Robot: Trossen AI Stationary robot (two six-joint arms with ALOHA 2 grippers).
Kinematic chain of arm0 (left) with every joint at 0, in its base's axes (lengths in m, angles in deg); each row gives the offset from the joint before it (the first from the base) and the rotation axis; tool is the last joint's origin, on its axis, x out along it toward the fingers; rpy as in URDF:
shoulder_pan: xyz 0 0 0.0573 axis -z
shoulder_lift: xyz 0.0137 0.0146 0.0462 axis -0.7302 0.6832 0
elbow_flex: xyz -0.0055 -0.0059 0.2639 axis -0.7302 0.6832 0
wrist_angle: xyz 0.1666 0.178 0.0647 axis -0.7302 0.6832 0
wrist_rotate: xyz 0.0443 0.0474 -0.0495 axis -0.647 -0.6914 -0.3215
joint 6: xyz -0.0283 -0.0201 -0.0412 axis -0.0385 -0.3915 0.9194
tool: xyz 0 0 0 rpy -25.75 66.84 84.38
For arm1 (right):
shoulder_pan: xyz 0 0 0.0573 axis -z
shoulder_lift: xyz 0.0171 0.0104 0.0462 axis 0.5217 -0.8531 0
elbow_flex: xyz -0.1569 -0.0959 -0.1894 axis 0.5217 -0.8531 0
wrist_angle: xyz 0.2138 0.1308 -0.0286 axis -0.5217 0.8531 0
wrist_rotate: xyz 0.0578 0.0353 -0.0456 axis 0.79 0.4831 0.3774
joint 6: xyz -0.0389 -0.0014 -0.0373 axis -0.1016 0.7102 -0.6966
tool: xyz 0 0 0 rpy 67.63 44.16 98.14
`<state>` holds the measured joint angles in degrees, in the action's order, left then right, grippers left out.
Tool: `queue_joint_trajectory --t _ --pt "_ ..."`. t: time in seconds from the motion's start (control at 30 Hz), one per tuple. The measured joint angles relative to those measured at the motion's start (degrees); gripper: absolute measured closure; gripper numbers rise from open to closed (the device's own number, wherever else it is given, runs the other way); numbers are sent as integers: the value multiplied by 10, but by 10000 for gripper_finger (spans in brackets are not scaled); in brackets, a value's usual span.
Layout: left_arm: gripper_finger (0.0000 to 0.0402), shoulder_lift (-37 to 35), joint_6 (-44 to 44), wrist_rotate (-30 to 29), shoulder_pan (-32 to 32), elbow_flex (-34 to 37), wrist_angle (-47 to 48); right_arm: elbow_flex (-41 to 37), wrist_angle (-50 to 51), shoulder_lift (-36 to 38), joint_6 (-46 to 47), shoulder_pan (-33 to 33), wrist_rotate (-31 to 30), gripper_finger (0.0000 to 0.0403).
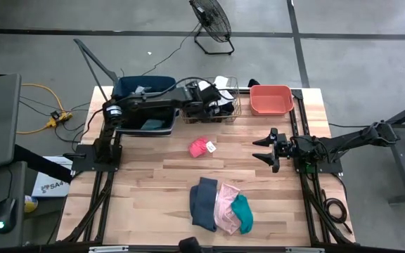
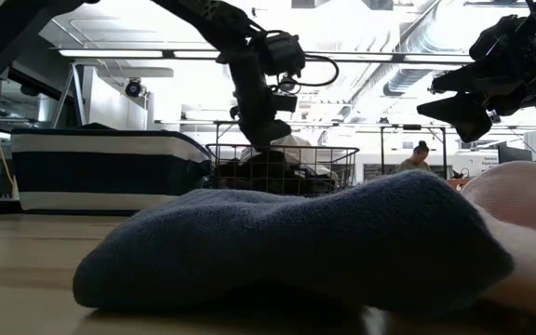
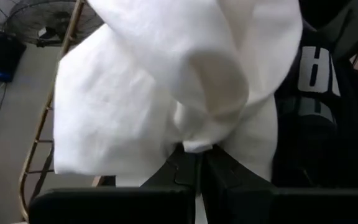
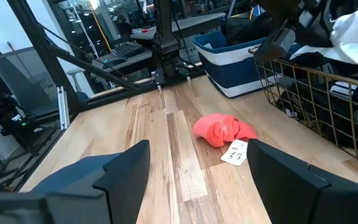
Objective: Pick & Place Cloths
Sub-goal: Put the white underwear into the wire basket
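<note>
White cloth [image 3: 166,93] pinched by left tool [image 3: 199,163] over wire basket [image 1: 236,105].

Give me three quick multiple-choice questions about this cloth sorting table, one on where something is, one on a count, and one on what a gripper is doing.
1. Where does the bright pink cloth lie?
A. in the coral tub
B. on the bare table in front of the wire basket
C. on the three-cloth pile

2. How many cloths make up the pile at the table's near edge?
A. one
B. three
C. five

3. What is the left gripper doing?
A. pinching a white cloth over the wire basket
B. hanging open over the blue tub
C. pressing the pink cloth down

Answers:
1 B, it lies alone on the wood.
2 B, slate, pale pink and teal lie side by side.
3 A, white cloth bunches at its closed fingertips, over the basket.
</note>
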<state>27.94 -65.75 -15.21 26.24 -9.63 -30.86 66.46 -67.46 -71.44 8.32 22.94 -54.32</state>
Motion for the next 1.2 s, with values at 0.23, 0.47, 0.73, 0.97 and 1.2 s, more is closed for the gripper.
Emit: queue_joint_trajectory --t 0.23,0.47,0.73,0.97,1.2 --pt "359 -12 12 2 0 0 11 0 0 0 0 0 0 143" --pt "243 -53 38 55 0 0 41 0 0 0 0 0 0 143" --pt "160 -97 87 136 1 1 84 0 0 0 0 0 0 143" --pt "167 -119 111 132 1 1 57 0 0 0 0 0 0 143" --pt "264 -119 111 130 0 1 -43 0 0 0 0 0 0 143"
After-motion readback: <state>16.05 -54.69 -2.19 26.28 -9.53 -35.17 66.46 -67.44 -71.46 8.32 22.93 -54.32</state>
